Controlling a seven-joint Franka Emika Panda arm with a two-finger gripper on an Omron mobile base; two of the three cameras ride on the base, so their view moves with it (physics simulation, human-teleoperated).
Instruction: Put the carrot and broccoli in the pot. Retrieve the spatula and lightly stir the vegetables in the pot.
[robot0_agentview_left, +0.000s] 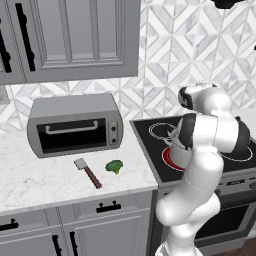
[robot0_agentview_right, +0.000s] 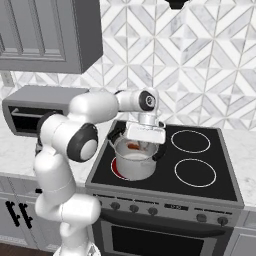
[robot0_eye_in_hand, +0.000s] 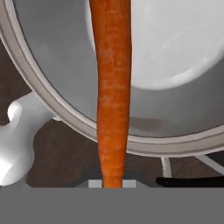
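Carrot, slim tapered orange (robot0_eye_in_hand: 113, 96): pinched at its thin end in the dark two-finger gripper (robot0_agentview_right: 136, 146), jaws narrow | position: hanging over the mouth of the shiny steel stockpot (robot0_agentview_right: 133, 167) on the front-left burner | axis: long axis runs straight out from the fingertips across the pot rim toward its floor | next: release looks right | writing: none legible
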